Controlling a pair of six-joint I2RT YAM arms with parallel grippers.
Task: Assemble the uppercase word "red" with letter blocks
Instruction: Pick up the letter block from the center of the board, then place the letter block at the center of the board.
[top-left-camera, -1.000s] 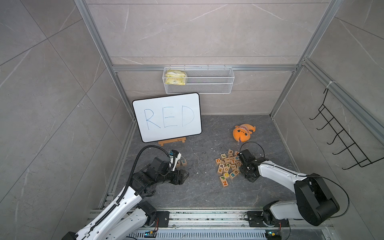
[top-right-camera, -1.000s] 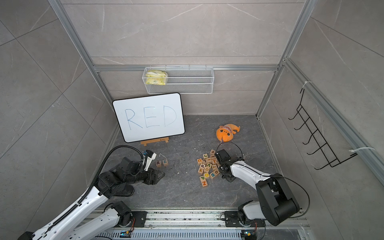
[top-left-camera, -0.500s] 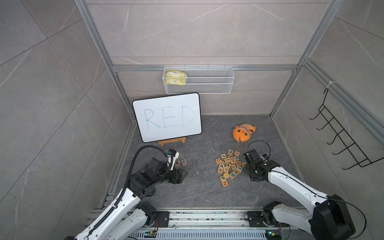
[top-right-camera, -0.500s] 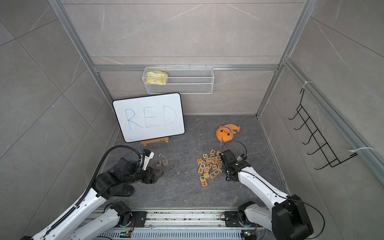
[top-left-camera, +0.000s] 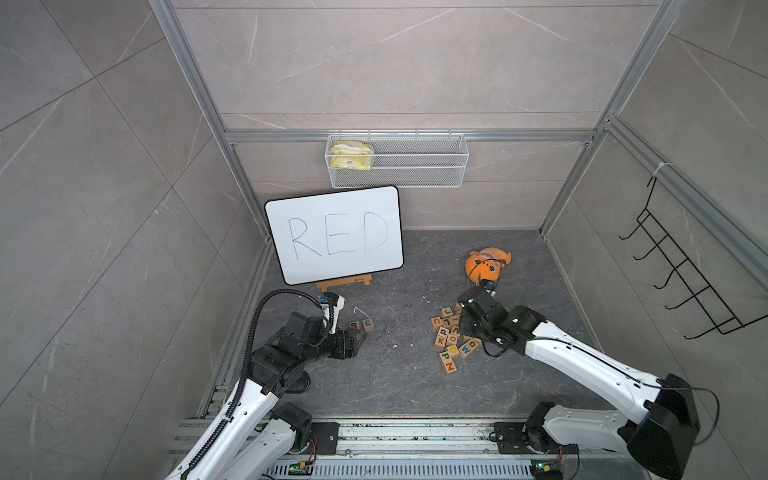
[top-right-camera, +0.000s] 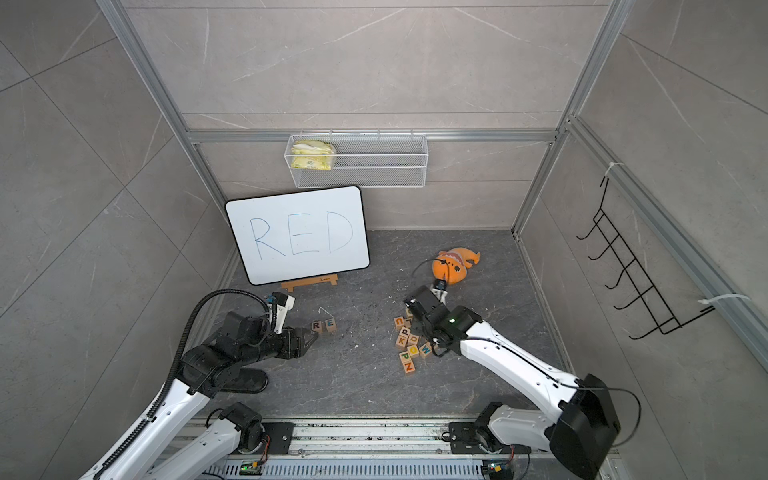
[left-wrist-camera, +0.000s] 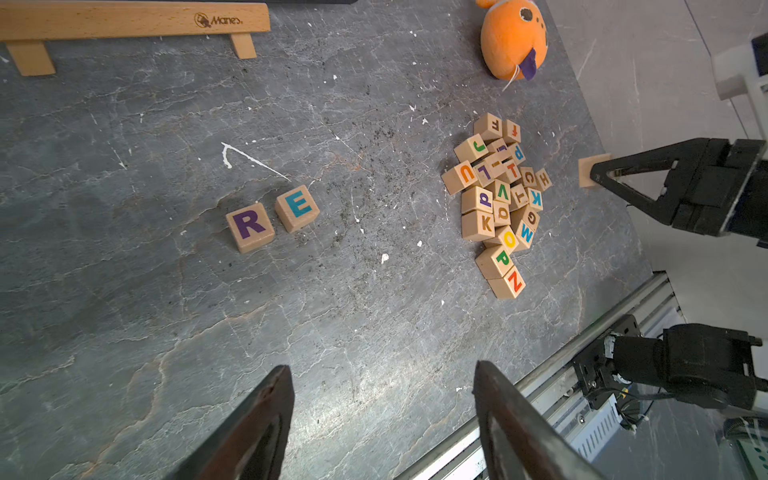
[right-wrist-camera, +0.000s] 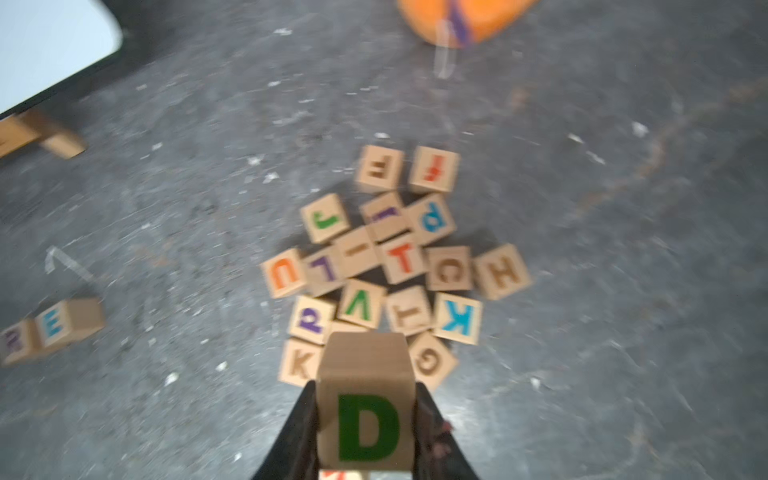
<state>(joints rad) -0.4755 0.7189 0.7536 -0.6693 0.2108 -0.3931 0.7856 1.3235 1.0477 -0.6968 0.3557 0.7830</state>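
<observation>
The purple R block (left-wrist-camera: 249, 226) and blue E block (left-wrist-camera: 297, 208) lie side by side on the dark floor, and both top views show them (top-left-camera: 355, 324) (top-right-camera: 330, 324). Just in front of them my left gripper (left-wrist-camera: 382, 370) hovers open, its jaws empty (top-left-camera: 360, 337). My right gripper (right-wrist-camera: 365, 428) is shut on the green D block (right-wrist-camera: 365, 415), lifted above the pile of letter blocks (right-wrist-camera: 386, 266). In the left wrist view this gripper (left-wrist-camera: 595, 174) holds the D block (left-wrist-camera: 588, 183) to the right of the pile. The right arm (top-left-camera: 498, 324) hides part of the pile (top-left-camera: 451, 340).
A whiteboard (top-left-camera: 334, 235) reading RED leans on a wooden stand (top-left-camera: 343, 284) at the back left. An orange plush toy (top-left-camera: 486, 264) lies behind the pile. On the back wall hangs a wire basket (top-left-camera: 397, 160), with hooks (top-left-camera: 681, 282) on the right wall. A rail (top-left-camera: 374, 436) crosses the front.
My right gripper has shut on the D block and lifted it off the pile, and the arm has stretched out. The left arm has barely moved.
</observation>
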